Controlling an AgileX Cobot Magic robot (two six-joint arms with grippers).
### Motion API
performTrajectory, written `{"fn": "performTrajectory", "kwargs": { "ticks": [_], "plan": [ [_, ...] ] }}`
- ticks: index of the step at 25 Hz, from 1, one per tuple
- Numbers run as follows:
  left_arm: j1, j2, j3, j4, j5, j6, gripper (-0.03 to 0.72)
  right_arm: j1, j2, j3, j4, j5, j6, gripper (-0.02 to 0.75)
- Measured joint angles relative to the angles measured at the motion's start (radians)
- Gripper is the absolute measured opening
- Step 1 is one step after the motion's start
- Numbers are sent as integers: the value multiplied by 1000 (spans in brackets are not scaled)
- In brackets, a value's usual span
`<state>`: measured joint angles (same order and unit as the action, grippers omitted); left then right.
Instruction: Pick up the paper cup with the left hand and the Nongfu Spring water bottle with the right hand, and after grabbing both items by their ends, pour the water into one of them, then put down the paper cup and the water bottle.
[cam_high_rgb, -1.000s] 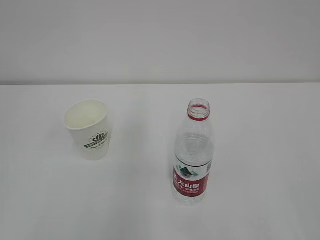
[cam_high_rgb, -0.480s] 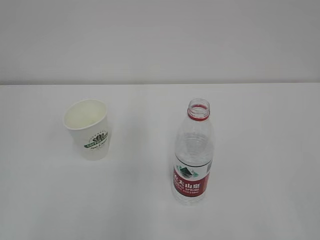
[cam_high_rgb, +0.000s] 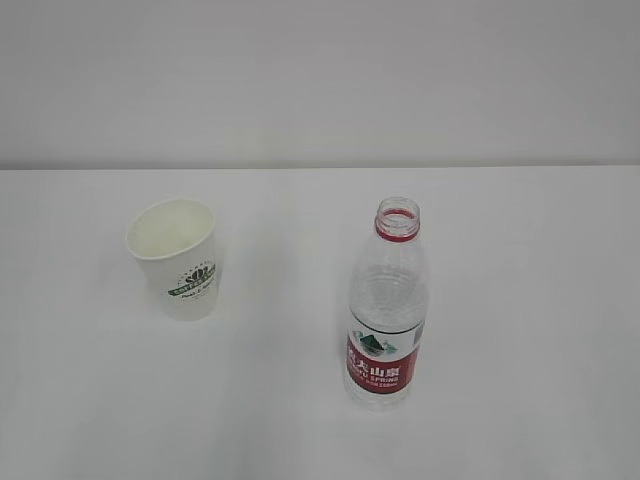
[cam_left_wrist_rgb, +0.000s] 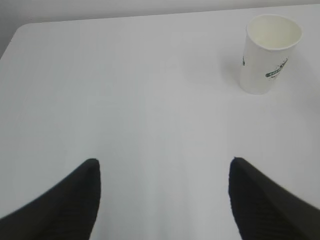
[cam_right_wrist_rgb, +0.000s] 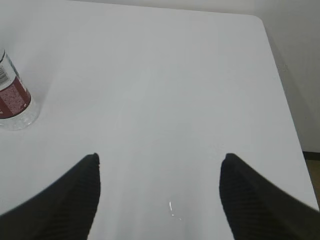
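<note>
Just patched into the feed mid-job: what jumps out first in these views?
The Nongfu Spring water bottle stands upright and uncapped right of centre on the white table, its red-and-white label the only strong colour. To its left, apart from it, the paper cup stands open-mouthed. Both grippers are open and hold nothing: the left gripper has the cup far off at upper right, and the right gripper has the bottle's base at its left edge.

Exterior camera looks down at a slant across the table (cam_high_rgb: 520, 300). My left wrist camera sees the paper cup (cam_left_wrist_rgb: 270, 55) at one o'clock, shared with the exterior; my right sees the bottle (cam_right_wrist_rgb: 14, 100) at ten o'clock.
</note>
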<state>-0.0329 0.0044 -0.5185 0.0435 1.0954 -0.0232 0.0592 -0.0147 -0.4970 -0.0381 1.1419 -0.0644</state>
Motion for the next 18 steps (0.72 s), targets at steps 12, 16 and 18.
{"fn": "performTrajectory", "kwargs": {
  "ticks": [12,16,18],
  "plan": [
    [0,0,-9,20,-11,0,580,0,0,0,3,-4,0,557],
    [0,0,-10,23,-16,0,579,0,0,-6,3,-8,0,557],
    [0,0,-12,23,-19,0,579,0,0,-11,6,-11,0,557]
  ]
}}
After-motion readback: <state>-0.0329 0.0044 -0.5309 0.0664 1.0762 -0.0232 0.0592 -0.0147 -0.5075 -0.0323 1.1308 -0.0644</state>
